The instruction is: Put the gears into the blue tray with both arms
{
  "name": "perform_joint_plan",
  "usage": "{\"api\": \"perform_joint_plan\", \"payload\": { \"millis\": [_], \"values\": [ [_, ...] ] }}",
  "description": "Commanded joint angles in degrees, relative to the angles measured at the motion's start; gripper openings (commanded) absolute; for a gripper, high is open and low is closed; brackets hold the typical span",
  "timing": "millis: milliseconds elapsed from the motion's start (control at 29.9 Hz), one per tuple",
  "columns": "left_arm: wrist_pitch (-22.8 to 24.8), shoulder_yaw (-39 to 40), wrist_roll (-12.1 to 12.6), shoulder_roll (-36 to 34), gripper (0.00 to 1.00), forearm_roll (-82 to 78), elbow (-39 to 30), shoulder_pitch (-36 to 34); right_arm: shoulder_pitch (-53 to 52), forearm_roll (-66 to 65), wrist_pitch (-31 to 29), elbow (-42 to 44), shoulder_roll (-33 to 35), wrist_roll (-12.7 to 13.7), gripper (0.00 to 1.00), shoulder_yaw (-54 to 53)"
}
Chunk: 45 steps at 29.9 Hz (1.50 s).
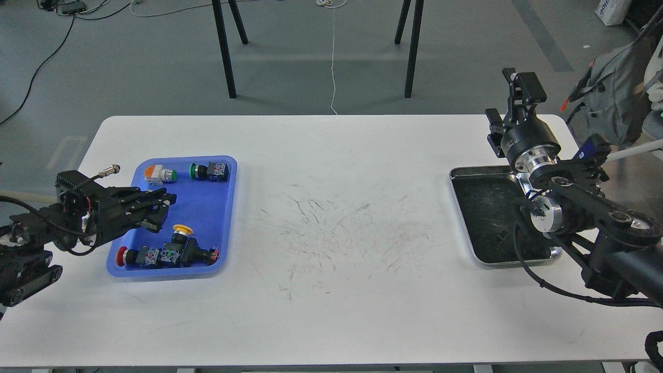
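Looking down from the head view, you see the white table [331, 321] with the blue tray [207, 220] at its left end and a steel tray [484, 217] at its right end.

Left arm: its pincer [158, 210] reaches over the left half of the blue tray, fingers [155, 197] pointing right. They appear slightly parted, with nothing visible between them, but the tips are dark and overlapping, so you cannot tell for certain. They hang near a yellow-capped switch [181, 234] without clear contact.

Right arm: its pincer [510, 96] is raised above the far right table edge, behind the steel tray. One finger shows high and one lower, spread apart, holding nothing.

Blue tray contents: an orange-and-white switch [158, 174], a green-capped switch [210, 171], and a red-capped cluster [155, 255] along the near rim.

Gears: none can be made out; the steel tray's dark scratched floor shows no distinct wheel.
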State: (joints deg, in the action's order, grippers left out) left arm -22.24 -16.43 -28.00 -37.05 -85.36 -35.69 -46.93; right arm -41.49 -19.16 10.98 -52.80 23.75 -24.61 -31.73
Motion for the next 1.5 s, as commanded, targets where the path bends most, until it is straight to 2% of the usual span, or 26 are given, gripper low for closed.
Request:
{"api": "perform_joint_plan", "payload": {
  "millis": [0, 234, 468, 635, 702, 869, 1036, 1170, 1270, 1471],
  "values": [
    [0.0, -0.01, 0.0, 0.14, 0.13, 0.2, 0.45, 0.17, 0.0, 0.0, 0.01, -0.02, -0.02, 0.0, 0.97, 0.01],
    [0.0, -0.01, 0.0, 0.14, 0.19, 0.28, 0.45, 0.35, -0.09, 0.0, -0.08, -0.02, -0.02, 0.0, 0.97, 0.18],
    [0.09, -0.01, 0.0, 0.05, 0.34, 0.37, 0.36, 0.44, -0.09, 0.0, 0.01, -0.11, -0.11, 0.0, 0.97, 0.18],
    [0.0, -0.01, 0.0, -0.04, 0.37, 0.37, 0.36, 0.44, -0.09, -0.09, -0.08, -0.11, -0.02, 0.0, 0.97, 0.18],
    [-0.08, -0.01, 0.0, -0.21, 0.42, 0.55, 0.19, 0.79, -0.09, 0.0, -0.08, -0.11, -0.11, 0.0, 0.97, 0.18],
    [-0.09, -0.01, 0.0, -0.56, 0.44, 3.35, -0.08, 0.7, -0.17, -0.09, -0.08, -0.11, -0.02, 0.0, 0.97, 0.18],
    [0.09, 1.48, 0.0, -2.23, 0.45, 10.37, -0.52, -0.96, -0.17, 0.0, -0.08, -0.2, 0.07, 0.0, 0.97, 0.18],
    [1.14, 3.15, 0.0, -3.81, 0.55, 18.02, -1.57, -5.96, -0.17, 0.0, -0.17, -1.07, 0.42, 0.0, 0.98, 0.18],
    [5.69, 5.34, 0.0, -4.08, 0.59, 23.82, -2.28, -9.05, -0.09, 0.08, -0.25, -1.43, 0.68, 0.0, 0.98, 0.09],
    [18.09, 17.73, 0.0, -3.9, 0.74, 36.57, -2.45, -10.63, 0.35, 0.26, -0.34, -3.88, 3.14, 0.09, 0.98, 0.09]
  ]
}}
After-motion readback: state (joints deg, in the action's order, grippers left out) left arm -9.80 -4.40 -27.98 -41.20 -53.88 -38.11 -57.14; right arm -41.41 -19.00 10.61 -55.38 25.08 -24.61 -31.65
